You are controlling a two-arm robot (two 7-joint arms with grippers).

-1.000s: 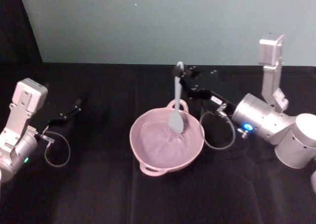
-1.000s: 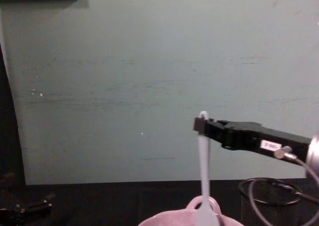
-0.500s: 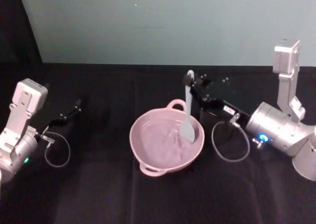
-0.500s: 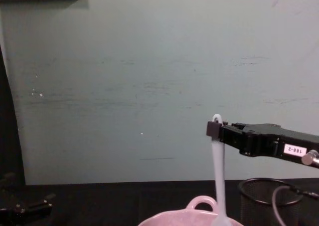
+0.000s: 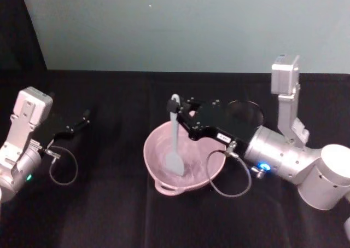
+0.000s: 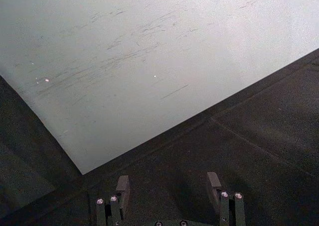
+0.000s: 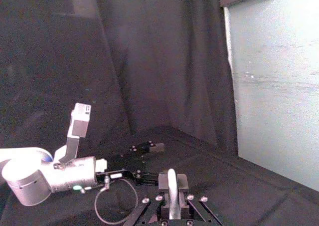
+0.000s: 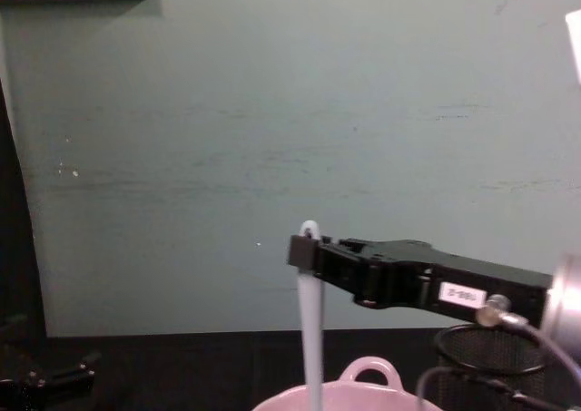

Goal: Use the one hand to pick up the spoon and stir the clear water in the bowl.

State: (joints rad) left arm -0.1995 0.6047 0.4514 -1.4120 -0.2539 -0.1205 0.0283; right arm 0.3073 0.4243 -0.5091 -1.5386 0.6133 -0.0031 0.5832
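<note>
1. Table [image 5: 109,215]: flat, draped in matte black cloth.
2. Right gripper [image 5: 178,107]: black and boxy, reaching in from the bowl's 4 o'clock, clenched on the spoon's handle top.
3. Bowl [image 5: 150,152]: round, smooth, pale pink, with looped rim handles; it sits mid-table.
4. Cup [image 5: 246,114]: black wire mesh, cylindrical, at the bowl's 2 o'clock.
5. Left gripper [image 5: 82,119]: at the bowl's 9 o'clock, well apart, fingers spread and holding nothing.
6. Spoon [image 5: 174,144]: slim white plastic, long axis upright. Its flat paddle head is down inside the bowl and its holed end points up.
</note>
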